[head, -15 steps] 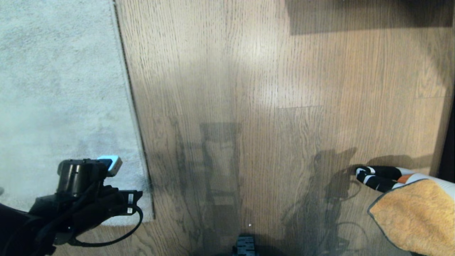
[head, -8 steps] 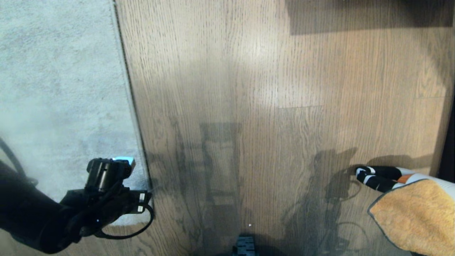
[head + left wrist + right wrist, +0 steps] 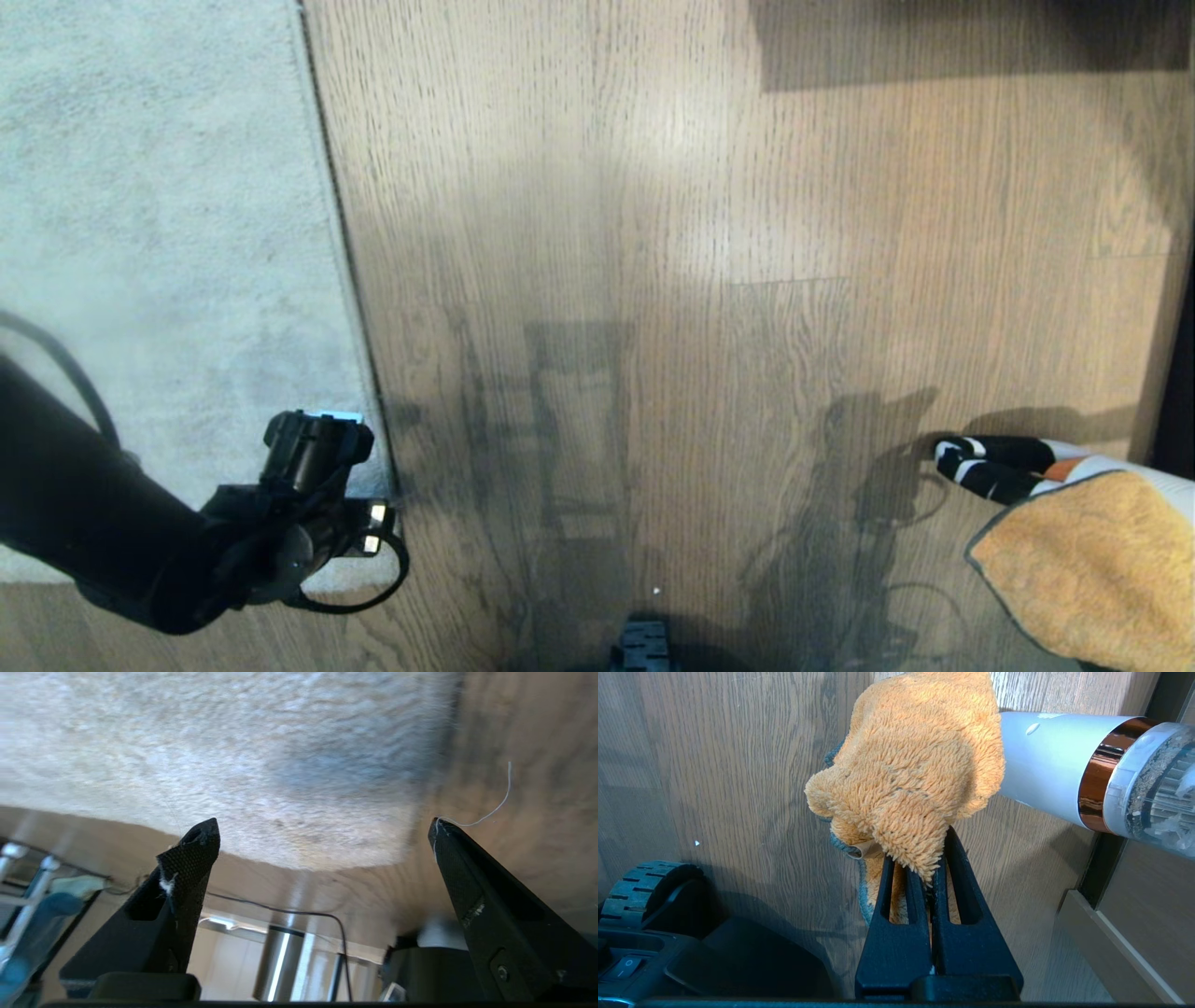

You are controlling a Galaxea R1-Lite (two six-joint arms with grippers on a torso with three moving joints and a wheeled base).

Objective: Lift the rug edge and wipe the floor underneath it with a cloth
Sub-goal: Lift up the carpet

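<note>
The pale grey rug lies flat on the brown wood floor. Its rug edge runs toward me to a near corner. My left gripper hangs open just above that corner, one fingertip over the pile and the other over bare floor, with nothing between them. In the head view the left arm covers the corner. My right gripper is shut on the orange fluffy cloth, which hangs at the lower right above the floor.
A white handheld vacuum with a striped nozzle is beside the cloth. A dark panel and skirting line the right side. My base wheel is near. A cable and a metal leg lie beyond the rug.
My left arm has swung right across the rug toward its edge and near corner, with the wrist tipping further down. The right arm, cloth and rug have not moved.
</note>
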